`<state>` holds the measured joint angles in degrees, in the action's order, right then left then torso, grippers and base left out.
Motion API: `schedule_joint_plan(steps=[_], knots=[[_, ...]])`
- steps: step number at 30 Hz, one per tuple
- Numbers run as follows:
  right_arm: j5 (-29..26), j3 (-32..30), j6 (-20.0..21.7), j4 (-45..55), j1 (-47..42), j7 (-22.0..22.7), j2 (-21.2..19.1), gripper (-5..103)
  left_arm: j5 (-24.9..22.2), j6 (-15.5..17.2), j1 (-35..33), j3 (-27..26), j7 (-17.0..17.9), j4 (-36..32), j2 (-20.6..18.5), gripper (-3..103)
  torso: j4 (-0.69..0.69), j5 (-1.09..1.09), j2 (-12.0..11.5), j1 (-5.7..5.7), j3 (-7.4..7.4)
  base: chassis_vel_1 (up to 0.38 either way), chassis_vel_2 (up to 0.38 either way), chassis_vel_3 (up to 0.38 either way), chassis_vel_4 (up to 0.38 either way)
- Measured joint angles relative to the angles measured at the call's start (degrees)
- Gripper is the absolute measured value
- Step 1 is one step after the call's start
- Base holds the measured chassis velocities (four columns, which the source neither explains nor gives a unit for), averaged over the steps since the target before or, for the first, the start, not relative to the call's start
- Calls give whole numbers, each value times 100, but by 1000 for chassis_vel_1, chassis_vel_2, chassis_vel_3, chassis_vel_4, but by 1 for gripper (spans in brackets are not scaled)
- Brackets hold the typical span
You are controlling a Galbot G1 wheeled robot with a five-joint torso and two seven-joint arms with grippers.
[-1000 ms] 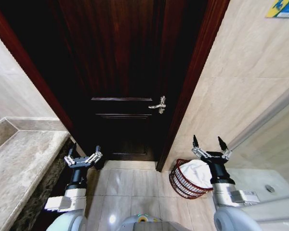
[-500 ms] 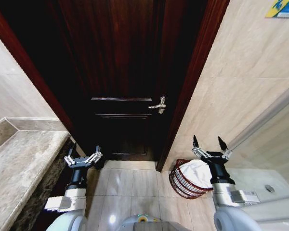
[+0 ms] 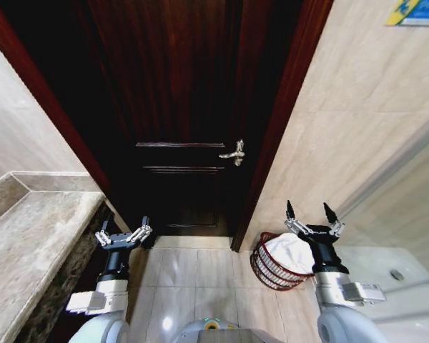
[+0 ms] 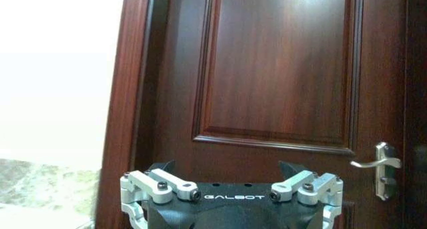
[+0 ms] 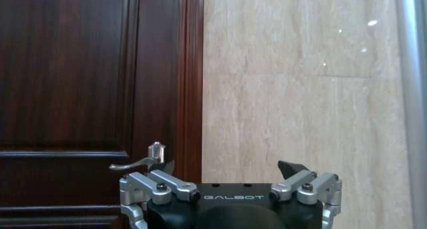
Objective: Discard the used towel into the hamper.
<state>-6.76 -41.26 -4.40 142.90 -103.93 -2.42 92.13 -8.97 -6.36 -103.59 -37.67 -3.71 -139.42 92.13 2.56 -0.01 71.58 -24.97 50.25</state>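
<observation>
Left claw, fingers spread, faces dark wooden door; silver handle.

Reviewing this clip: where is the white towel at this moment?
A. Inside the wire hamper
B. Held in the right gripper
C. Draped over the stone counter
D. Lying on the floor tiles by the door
A. The white towel sits inside the hamper by the wall, while the right gripper and the left gripper are both open and hold nothing.

A bathroom: marble counter, tiled walls, wooden door

"GALBOT" on both gripper bodies
</observation>
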Motion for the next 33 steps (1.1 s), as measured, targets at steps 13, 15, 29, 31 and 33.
schedule_joint_plan(steps=[13,15,29,31,33], knots=[[0,0,0,0,-1,0,0,100,0,0,-1,0,0,0,0,100,0,1,1,3,-1,184,-178,-176,175],[0,-1,0,0,-1,0,0,100,0,0,-1,0,0,0,1,100,0,2,1,1,-1,136,-133,-131,150],[0,0,0,0,-1,0,0,100,0,0,0,0,0,0,1,100,0,2,0,-2,0,114,-110,-123,110],[0,0,0,0,0,0,0,100,0,0,0,0,0,0,0,100,0,0,0,-2,1,167,-154,-175,163],[0,0,0,0,0,0,0,100,0,0,0,0,0,0,0,100,0,1,0,-2,0,185,-191,-206,169]])
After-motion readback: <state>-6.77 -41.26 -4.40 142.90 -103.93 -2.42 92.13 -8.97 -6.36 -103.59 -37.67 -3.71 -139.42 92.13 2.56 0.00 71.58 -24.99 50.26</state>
